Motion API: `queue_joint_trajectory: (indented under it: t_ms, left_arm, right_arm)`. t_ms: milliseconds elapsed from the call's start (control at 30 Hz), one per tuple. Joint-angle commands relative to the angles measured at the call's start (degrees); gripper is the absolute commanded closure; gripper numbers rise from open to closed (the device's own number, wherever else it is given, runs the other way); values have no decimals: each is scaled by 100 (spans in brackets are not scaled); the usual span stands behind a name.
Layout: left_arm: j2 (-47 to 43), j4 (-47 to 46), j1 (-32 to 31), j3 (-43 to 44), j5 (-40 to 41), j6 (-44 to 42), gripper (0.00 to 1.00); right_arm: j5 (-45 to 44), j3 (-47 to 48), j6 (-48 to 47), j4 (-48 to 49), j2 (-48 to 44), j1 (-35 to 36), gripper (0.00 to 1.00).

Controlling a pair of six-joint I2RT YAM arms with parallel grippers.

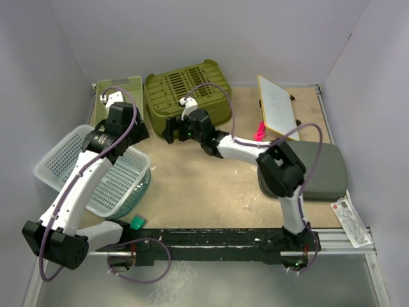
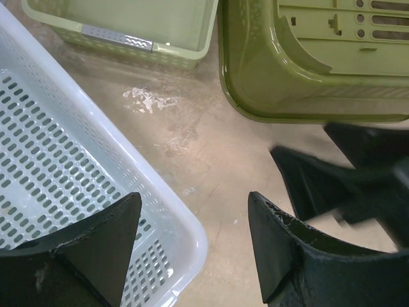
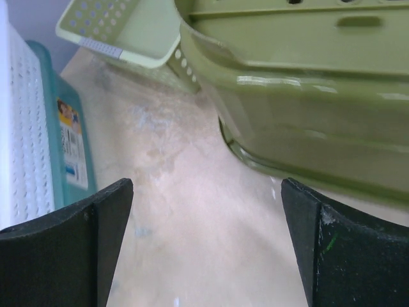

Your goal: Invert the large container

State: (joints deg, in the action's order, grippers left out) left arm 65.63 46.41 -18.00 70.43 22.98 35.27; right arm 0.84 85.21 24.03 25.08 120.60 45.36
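Note:
The large olive-green container (image 1: 188, 93) lies at the back of the table with its slotted base up and its rim on the tabletop. It also fills the upper right of the left wrist view (image 2: 319, 70) and of the right wrist view (image 3: 300, 96). My right gripper (image 1: 169, 130) (image 3: 206, 185) is open just in front of the container's near left corner, holding nothing. My left gripper (image 1: 140, 133) (image 2: 193, 198) is open too, hovering over the corner of the white basket (image 2: 57, 160), with bare table between its fingers.
The white perforated basket (image 1: 64, 160) rests on a teal box (image 1: 137, 192) at the left. A small light-green basket (image 1: 121, 96) stands at the back left. A whiteboard (image 1: 278, 105), a pink item (image 1: 260, 132), a grey pad (image 1: 323, 169) and a packet (image 1: 350, 220) are on the right.

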Motion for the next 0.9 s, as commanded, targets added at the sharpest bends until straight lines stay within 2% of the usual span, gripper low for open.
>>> queue_joint_trajectory:
  t_ms: [0, 133, 200, 300, 400, 567, 700, 867]
  left_arm:
    - [353, -413, 42, 301, 5, 351, 35]
    - [908, -908, 42, 450, -69, 760, 35]
    - [1214, -1119, 53, 557, -118, 980, 35]
    - [1611, -1365, 57, 762, -377, 1266, 34]
    - [1839, -1609, 59, 865, -379, 1511, 34]
    - [1997, -1787, 51, 915, -138, 1696, 34]
    - [2228, -1840, 57, 1017, -159, 1703, 34]
    - [2449, -1955, 69, 1057, -254, 1631, 35]
  right_arm:
    - [-503, -878, -564, -424, -1641, -20, 0]
    - [-1700, -1169, -760, -1381, -2442, -270, 0]
    - [-1995, -745, -494, -2345, -2473, -661, 0]
    - [-2122, 136, -214, -3544, -2086, -1210, 6]
    - [-2678, 1012, -98, -4386, -1630, -1368, 7]
    - [-2602, 1984, 224, -4907, -1007, -1590, 10]
    - [-2401, 3026, 608, -5482, -251, -1807, 17]
    - [-2191, 3233, 895, -5393, 3, -1934, 23]
